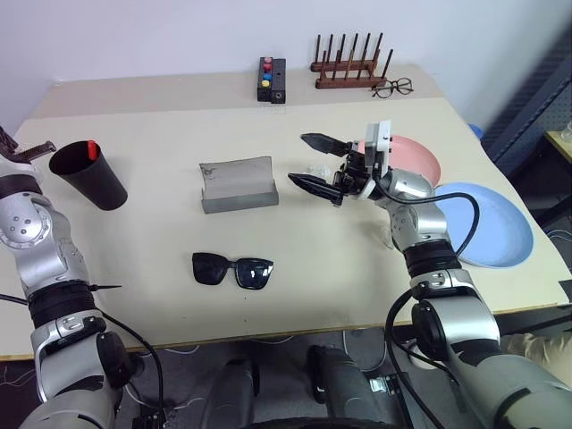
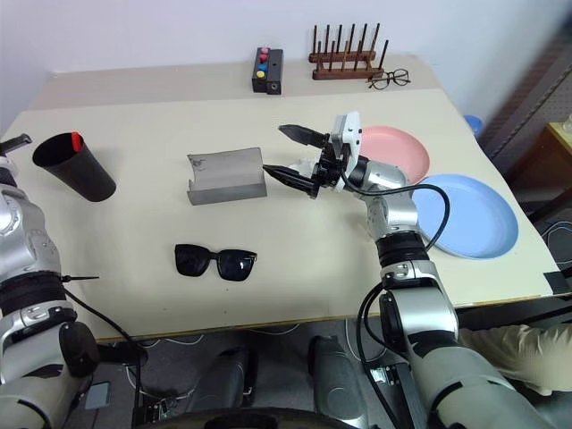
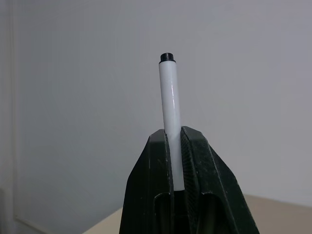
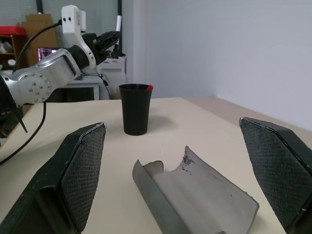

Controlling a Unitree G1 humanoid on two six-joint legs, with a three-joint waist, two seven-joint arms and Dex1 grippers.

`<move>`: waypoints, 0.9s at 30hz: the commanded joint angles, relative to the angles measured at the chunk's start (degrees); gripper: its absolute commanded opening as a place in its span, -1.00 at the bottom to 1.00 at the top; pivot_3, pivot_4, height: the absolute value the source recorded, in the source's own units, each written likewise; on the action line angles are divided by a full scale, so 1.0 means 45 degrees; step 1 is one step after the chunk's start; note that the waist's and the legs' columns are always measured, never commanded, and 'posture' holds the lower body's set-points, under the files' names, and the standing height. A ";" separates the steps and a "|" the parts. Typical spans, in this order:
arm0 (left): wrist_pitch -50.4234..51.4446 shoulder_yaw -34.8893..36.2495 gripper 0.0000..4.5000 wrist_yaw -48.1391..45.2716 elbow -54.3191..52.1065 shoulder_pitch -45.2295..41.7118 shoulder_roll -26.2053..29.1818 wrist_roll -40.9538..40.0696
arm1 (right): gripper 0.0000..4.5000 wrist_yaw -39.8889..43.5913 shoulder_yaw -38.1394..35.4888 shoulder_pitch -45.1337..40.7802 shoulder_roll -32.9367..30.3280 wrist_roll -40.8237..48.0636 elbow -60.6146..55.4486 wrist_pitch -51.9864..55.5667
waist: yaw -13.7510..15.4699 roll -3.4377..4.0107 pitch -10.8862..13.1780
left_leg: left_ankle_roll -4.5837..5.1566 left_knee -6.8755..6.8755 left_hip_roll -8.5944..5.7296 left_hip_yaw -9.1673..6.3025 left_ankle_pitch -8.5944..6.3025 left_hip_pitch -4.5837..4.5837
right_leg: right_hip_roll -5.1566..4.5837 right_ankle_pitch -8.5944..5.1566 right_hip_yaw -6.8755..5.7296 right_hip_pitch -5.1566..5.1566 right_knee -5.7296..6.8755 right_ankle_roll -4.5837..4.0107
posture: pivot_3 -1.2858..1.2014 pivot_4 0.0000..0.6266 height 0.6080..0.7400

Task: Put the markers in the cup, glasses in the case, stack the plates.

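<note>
You've got most of it left. On the counter (image 1: 161, 304) the blue plate (image 1: 500, 228) and pink plate (image 1: 416, 156) lie side by side, unstacked. The case (image 1: 237, 183) sits open and empty, the sunglasses (image 1: 232, 269) in front of it. The cup (image 1: 87, 175) holds only the red-capped marker (image 1: 91, 148). Your left pincer (image 3: 174, 146) is clamped on the white marker (image 3: 170, 107); your right pincer (image 1: 315, 163) is spread wide, holding nothing.
</note>
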 commanded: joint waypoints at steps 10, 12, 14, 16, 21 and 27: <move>-0.1247 -0.1034 -0.99 -0.0243 0.1780 -0.0943 0.0617 0.0903 | 1.00 -0.0154 -0.0146 -0.0212 0.0057 0.0093 -0.0427 -0.0181 | 0.0010 0.0000 0.0000 | 0.0000 0.0001 -0.0001 0.0000 0.0000 -0.0001 | -0.0002 0.0000 -0.0001 0.0000 0.0002 0.0001 | 0.03 -0.52 1.00; -0.1410 -0.1192 -0.99 -0.0346 0.1895 -0.0988 0.0603 0.0933 | 1.00 -0.0177 -0.0150 -0.0150 0.0025 0.0115 -0.0533 -0.0137 | 0.0005 0.0000 0.0000 | 0.0000 0.0000 -0.0001 0.0000 0.0000 -0.0001 | -0.0002 0.0000 -0.0001 0.0000 0.0001 0.0001 | 0.03 -0.52 1.00; -0.1528 -0.1306 -0.99 -0.0375 0.2063 -0.1057 0.0561 0.0964 | 1.00 -0.0197 -0.0156 -0.0114 -0.0011 0.0121 -0.0584 -0.0115 | 0.0003 0.0000 0.0000 | 0.0000 -0.0001 -0.0001 0.0000 0.0000 0.0000 | -0.0001 0.0000 -0.0002 -0.0001 0.0002 0.0001 | 0.03 -0.52 1.00; -0.1606 -0.1437 -0.99 -0.0368 0.2256 -0.1142 0.0535 0.1000 | 1.00 -0.0205 -0.0165 -0.0097 -0.0044 0.0126 -0.0602 -0.0107 | -0.0003 0.0000 0.0000 | 0.0000 -0.0002 0.0000 0.0000 0.0000 0.0000 | -0.0001 0.0000 -0.0002 -0.0002 0.0002 0.0001 | 0.03 -0.52 1.00; -0.1818 -0.1651 -0.99 -0.0367 0.2685 -0.1170 0.0506 0.1014 | 1.00 -0.0270 -0.0175 -0.0062 -0.0075 0.0130 -0.0666 -0.0088 | -0.0014 0.0000 0.0000 | 0.0000 -0.0003 0.0000 0.0000 0.0000 0.0000 | -0.0001 0.0001 -0.0002 -0.0004 0.0004 0.0001 | 0.03 -0.52 1.00; -0.2115 -0.1868 -0.99 -0.0345 0.3360 -0.1052 0.0476 0.1137 | 1.00 -0.0294 -0.0164 0.0011 -0.0101 0.0140 -0.0728 -0.0077 | -0.0011 0.0000 0.0000 | 0.0000 -0.0003 0.0000 0.0001 0.0000 0.0000 | -0.0002 0.0001 -0.0002 -0.0004 0.0003 0.0002 | 0.03 -0.52 1.00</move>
